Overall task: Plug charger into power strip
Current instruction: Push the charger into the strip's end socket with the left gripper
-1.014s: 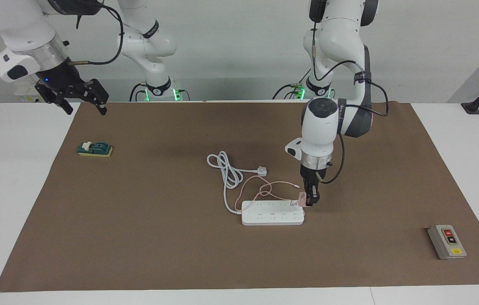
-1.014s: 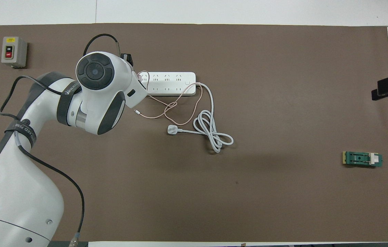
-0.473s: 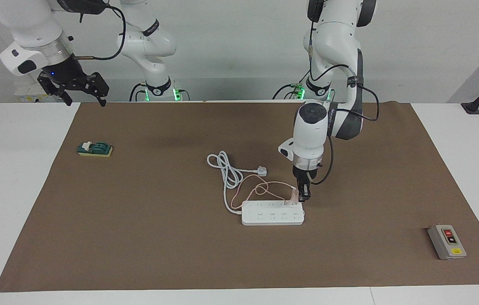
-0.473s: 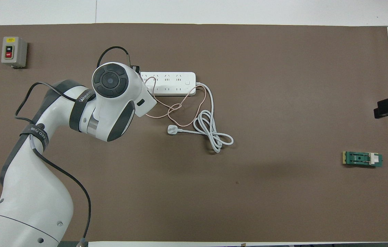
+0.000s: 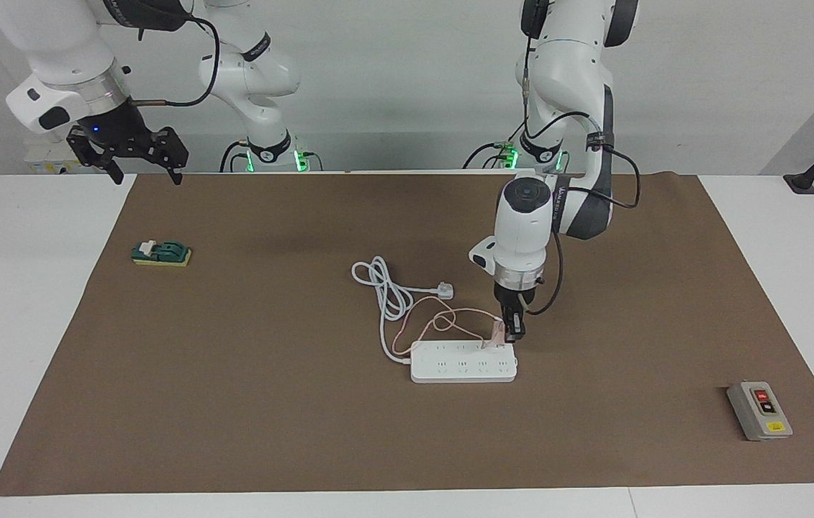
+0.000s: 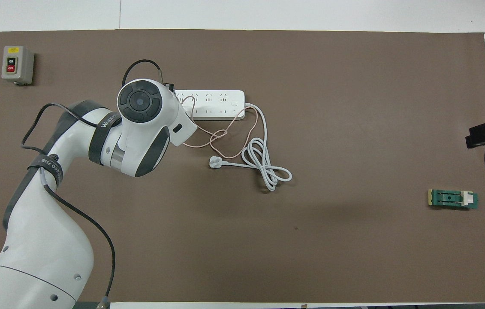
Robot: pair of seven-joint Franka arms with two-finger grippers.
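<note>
While left jaws (image 5: 509,332) grip charger (image 5: 499,332), over power strip (image 5: 463,367), right arm waiting.

Pale pink cube-shaped charger (image 5: 498,332) on long white plastic power strip (image 5: 463,362); brown paper-covered worktop (image 5: 270,403); grey box (image 5: 759,411), red and black buttons.

Robotics laboratory. Indicators: two white industrial arms (image 5: 565,86) mounted at one edge of a white surface (image 5: 32,302), base rings lit green; a brown mat (image 5: 270,417) covering the surface; bare white walls around it; isolated test items on the mat, including a grey switch box (image 5: 759,411).
</note>
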